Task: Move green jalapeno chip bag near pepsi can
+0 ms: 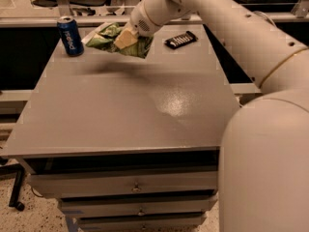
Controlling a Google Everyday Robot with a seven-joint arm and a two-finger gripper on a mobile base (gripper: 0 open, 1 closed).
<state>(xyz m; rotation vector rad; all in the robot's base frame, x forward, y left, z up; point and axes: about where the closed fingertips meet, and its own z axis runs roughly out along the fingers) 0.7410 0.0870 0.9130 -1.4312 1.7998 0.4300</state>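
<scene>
- The bag [104,39] is crumpled green foil with a pale edge on the side toward the can, and it is wider than the can.
- It hangs above the far left of the bench [120,115], with its shadow below it.
- The gripper [126,38] is clamped on the bag's right half.
- The can [70,36] stands upright near the bag's left, apart from it.
- A black wrapper [180,39] lies to the right.

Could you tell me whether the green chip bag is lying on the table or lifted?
Lifted: the claw, over the table's far side near the pepsi can, holds the chip bag clear above its shadow.
</scene>
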